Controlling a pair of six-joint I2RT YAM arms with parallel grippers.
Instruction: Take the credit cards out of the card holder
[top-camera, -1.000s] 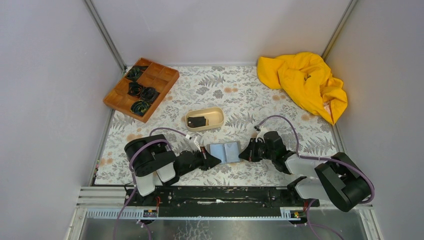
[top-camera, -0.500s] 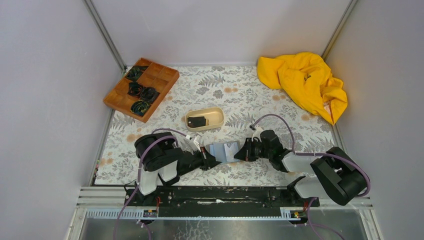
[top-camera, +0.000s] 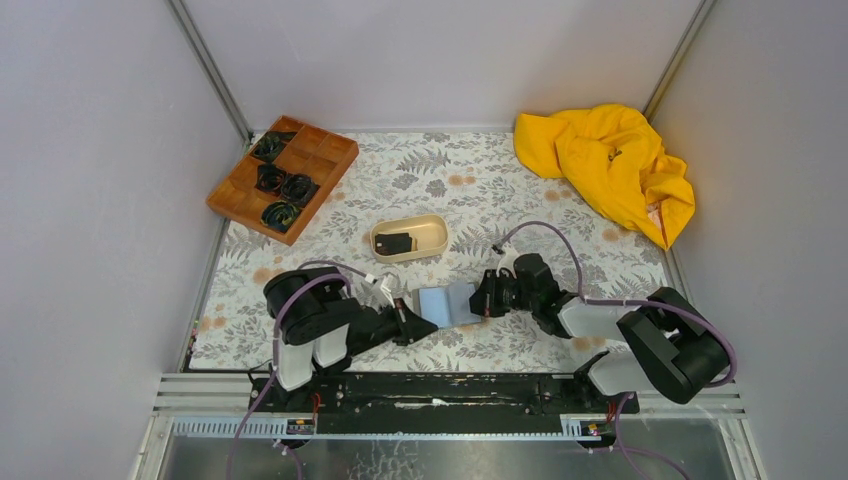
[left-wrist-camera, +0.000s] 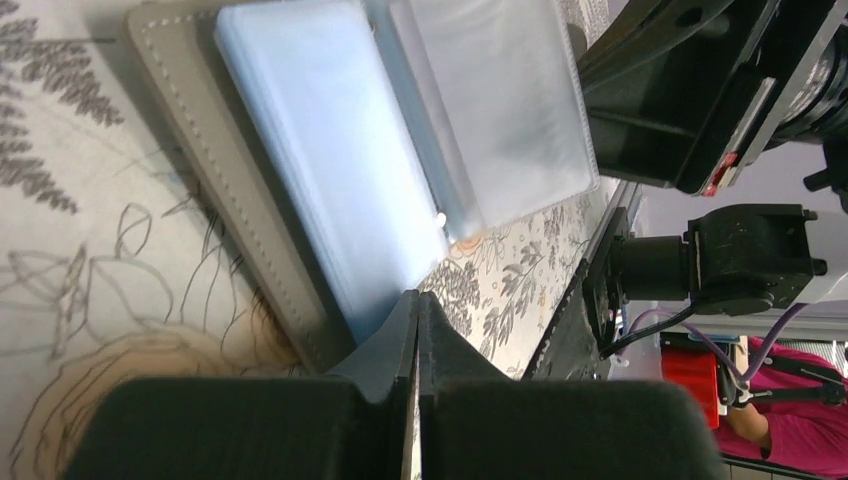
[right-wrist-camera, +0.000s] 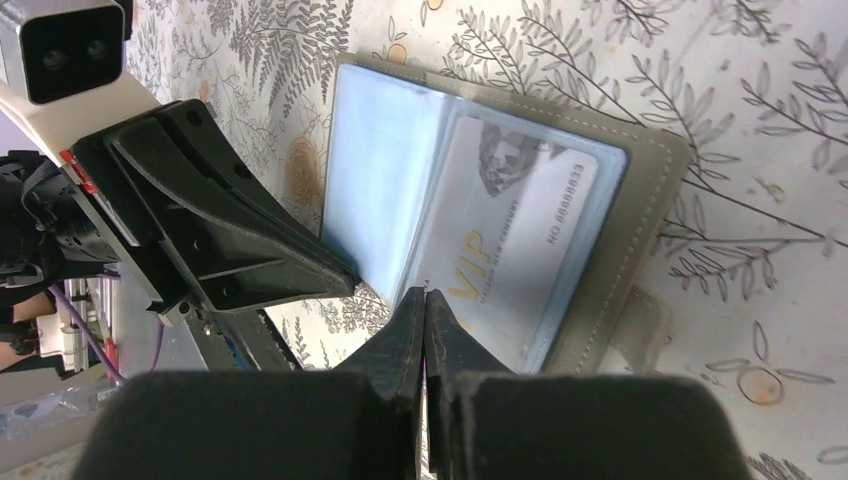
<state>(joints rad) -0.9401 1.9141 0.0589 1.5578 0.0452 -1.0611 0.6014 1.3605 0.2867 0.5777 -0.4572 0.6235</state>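
The card holder (top-camera: 447, 304) lies open on the floral cloth between my two grippers, its pale blue-grey inside up. In the right wrist view its grey stitched border (right-wrist-camera: 652, 205) frames clear sleeves, and one sleeve holds a grey credit card (right-wrist-camera: 515, 205) marked VIP. My right gripper (right-wrist-camera: 425, 293) is shut, its tips at the card's near edge. It also shows in the top view (top-camera: 484, 299). My left gripper (left-wrist-camera: 418, 296) is shut, its tips at the edge of the blue sleeves (left-wrist-camera: 330, 150). In the top view the left gripper (top-camera: 428, 322) is at the holder's left corner.
A beige oval tray (top-camera: 432, 225) holding a dark flat item (top-camera: 395, 243) sits just behind the holder. A brown compartment tray (top-camera: 325, 150) with dark coiled items is at the back left. A yellow cloth (top-camera: 605, 165) is bunched at the back right.
My right gripper has moved left onto the holder's right half. My left arm has shifted a little and its gripper stays at the holder's left edge. The holder has barely moved.
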